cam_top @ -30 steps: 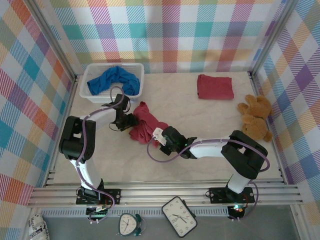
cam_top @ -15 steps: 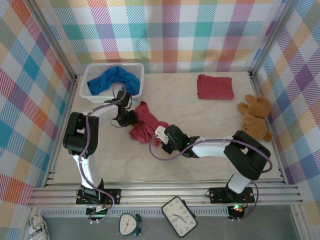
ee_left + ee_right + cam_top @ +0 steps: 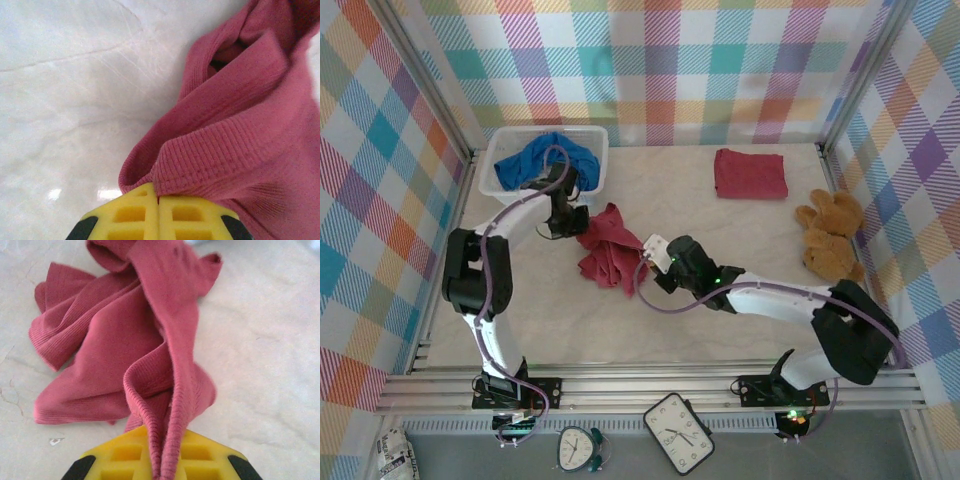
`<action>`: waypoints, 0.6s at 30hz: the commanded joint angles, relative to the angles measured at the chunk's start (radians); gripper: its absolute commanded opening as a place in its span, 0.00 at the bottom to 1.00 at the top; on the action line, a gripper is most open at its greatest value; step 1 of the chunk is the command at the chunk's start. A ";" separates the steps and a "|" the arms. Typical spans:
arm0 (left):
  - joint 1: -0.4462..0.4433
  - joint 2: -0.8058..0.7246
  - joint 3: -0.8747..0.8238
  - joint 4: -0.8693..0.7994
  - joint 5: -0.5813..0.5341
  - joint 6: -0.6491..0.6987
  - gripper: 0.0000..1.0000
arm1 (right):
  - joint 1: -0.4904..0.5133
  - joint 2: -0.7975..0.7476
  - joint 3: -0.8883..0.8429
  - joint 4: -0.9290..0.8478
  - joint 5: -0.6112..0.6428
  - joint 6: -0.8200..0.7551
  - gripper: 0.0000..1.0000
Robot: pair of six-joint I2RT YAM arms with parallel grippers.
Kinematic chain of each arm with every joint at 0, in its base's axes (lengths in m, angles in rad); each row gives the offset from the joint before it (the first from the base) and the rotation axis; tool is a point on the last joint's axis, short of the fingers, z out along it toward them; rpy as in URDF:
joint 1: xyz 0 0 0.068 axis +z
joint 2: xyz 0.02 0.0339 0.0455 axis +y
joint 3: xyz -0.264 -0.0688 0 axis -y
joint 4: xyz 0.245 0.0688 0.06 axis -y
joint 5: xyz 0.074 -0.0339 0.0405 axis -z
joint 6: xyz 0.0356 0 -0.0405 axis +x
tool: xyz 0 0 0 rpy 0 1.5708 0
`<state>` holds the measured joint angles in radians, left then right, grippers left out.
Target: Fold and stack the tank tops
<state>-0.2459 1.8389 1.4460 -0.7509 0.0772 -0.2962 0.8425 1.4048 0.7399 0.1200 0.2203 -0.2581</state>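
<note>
A crumpled dark red tank top (image 3: 608, 250) lies left of the table's middle. My left gripper (image 3: 578, 226) is shut on its ribbed edge (image 3: 210, 165) at the far left side, yellow fingertips (image 3: 130, 215) pressed together. At its near right side my right gripper (image 3: 646, 256) is shut on a pinched fold (image 3: 170, 405), the rest of the cloth (image 3: 115, 350) spreading away over the table. A second dark red tank top (image 3: 750, 172) lies folded at the back right. A bright blue tank top (image 3: 545, 160) sits bunched in the tub.
The white plastic tub (image 3: 592, 133) stands at the back left, just behind my left gripper. A brown teddy bear (image 3: 830, 238) lies against the right wall. Checked walls close in the marble table (image 3: 720, 230) on three sides.
My left gripper has shut on the red top's edge and shifted back towards the tub. My right gripper has lifted its fold.
</note>
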 commanded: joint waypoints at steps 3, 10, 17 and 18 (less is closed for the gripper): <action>-0.007 -0.182 0.147 -0.196 -0.089 0.057 0.00 | -0.029 -0.130 0.067 -0.071 -0.004 -0.127 0.00; -0.021 -0.322 0.344 -0.336 -0.184 0.089 0.00 | -0.033 -0.229 0.249 -0.263 -0.272 -0.233 0.00; -0.012 -0.444 0.520 -0.445 -0.353 0.127 0.00 | 0.075 -0.225 0.464 -0.398 -0.406 -0.298 0.00; -0.006 -0.464 0.544 -0.460 -0.381 0.134 0.00 | 0.103 -0.215 0.495 -0.410 -0.412 -0.310 0.00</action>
<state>-0.2600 1.4490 1.9141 -1.1191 -0.1703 -0.2043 0.8852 1.1873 1.1522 -0.2066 -0.0845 -0.5049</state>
